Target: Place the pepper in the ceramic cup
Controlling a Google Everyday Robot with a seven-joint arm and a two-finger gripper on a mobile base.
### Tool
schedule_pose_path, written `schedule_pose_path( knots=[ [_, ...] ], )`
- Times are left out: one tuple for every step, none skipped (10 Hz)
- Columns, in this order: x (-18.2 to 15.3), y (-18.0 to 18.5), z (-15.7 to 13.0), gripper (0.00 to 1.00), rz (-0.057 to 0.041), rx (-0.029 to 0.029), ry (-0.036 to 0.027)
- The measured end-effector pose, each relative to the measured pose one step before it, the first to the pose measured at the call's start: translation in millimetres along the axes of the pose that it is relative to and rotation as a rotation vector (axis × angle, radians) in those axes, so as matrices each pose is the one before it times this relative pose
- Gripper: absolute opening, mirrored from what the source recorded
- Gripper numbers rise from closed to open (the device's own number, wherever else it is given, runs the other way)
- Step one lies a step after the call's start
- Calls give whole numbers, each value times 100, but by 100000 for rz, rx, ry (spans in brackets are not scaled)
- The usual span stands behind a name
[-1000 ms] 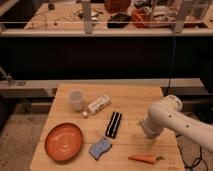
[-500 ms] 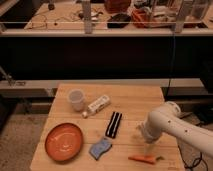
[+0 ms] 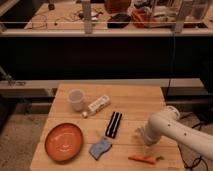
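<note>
Near the front left corner of the wooden table (image 3: pixel 135 100), an orange plate (image 3: pixel 64 142) is being left out of the work. Behind it, toward the back left corner, the ceramic cup (image 3: pixel 76 99) is being kept upright with its mouth up, and nothing can be seen inside it. Just right of the cup, a white tube-shaped bottle (image 3: pixel 98 105) is lying on its side. Toward the middle, a black bar-shaped object (image 3: pixel 114 124) and a blue sponge (image 3: pixel 100 148) are lying nearer the front edge.

Further right, close to the front edge, the pepper (image 3: pixel 141 159) is lying flat on the wood. The gripper (image 3: pixel 147 149) is being held just above it, pointed downward from the white arm (image 3: pixel 172 127), with the jaws spread wide and nothing between them.

The step in hand is judged to be the grasp. It would be done well if the jaws are being lowered straight down astride the pepper's thicker part, across its length, and shut only once the tips are nearly at the wood. A clear lift is then being called for, so that the black object and the bottle are passed over on the way to the cup.
</note>
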Motion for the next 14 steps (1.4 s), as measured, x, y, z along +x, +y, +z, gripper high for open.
schedule_pose_path(
  knots=[
    [10,34,76,80,7,69,-365],
    [16,81,220,80,-59,37,-622],
    [52,89,306,80,-4,59,-751],
    [65,24,178,80,24,75,-563],
    [18,45,192,80,66,-69,-663],
    [53,24,298,80,-51,86,-741],
    [121,94,336,80,-102,-20,-497],
    [62,15,193,80,-126,106,-276],
    [61,41,273,80,-311,12,-273],
    [109,47,283,80,-127,103,-319],
    [23,-11,105,80,-178,-3,-235],
    [-19,-11,-70,80,-154,65,-20],
    [49,-2,-84,80,-34,97,117],
    [47,46,-21,80,141,27,3]
  ],
)
